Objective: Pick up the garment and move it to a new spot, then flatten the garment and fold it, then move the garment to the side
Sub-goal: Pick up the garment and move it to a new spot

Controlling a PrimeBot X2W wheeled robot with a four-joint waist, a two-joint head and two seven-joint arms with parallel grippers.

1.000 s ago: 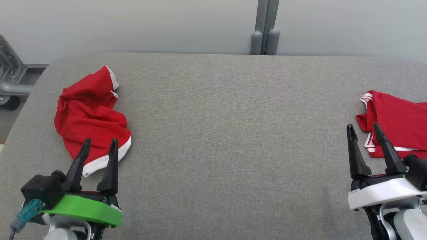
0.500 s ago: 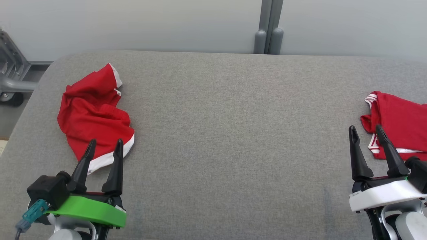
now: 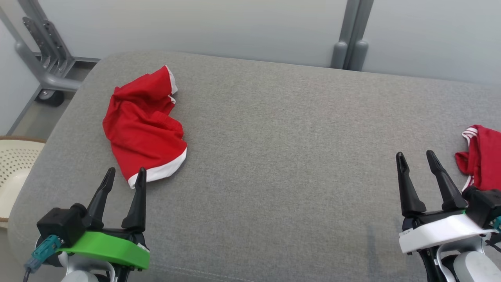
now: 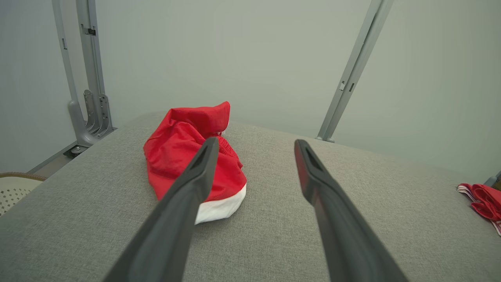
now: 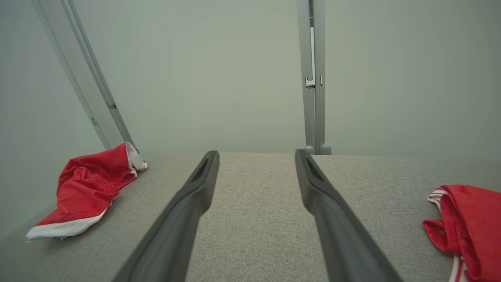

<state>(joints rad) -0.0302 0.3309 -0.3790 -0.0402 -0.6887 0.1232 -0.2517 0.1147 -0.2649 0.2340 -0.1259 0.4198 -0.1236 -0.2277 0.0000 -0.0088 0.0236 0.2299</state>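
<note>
Left gripper [image 3: 126,170] and right gripper [image 3: 415,154] hover, fingers spread wide and empty. Crumpled red shorts [image 3: 143,125] lie on the grey counter [image 3: 274,156] just beyond the left gripper. A one-layer pinch could drag them bunched.

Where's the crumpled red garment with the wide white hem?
The red garment lies on the left of the grey table, just beyond the left gripper, in the head view.

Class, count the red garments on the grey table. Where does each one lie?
2. One red garment lies crumpled on the table's left side, ahead of the left gripper. The other garment lies far right, beside the right gripper, partly cut off by the frame.
</note>
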